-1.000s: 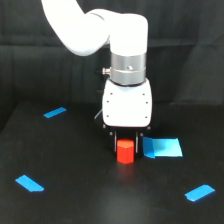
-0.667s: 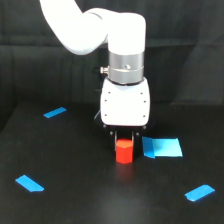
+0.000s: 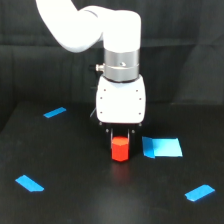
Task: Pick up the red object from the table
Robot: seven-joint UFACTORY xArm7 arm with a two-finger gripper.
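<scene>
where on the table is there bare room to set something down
The widest bare stretch of the table runs along the near edge, between the blue tape strip on the exterior view's left and the one on its right. It is crowded mid-table, where the gripper stands over the red object beside the blue square.

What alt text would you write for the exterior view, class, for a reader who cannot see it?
A white robot arm reaches straight down, its dark fingers on either side of a small red object on a black table. Four blue tape pieces lie on the table, the largest just beside the object on the exterior view's right.
</scene>
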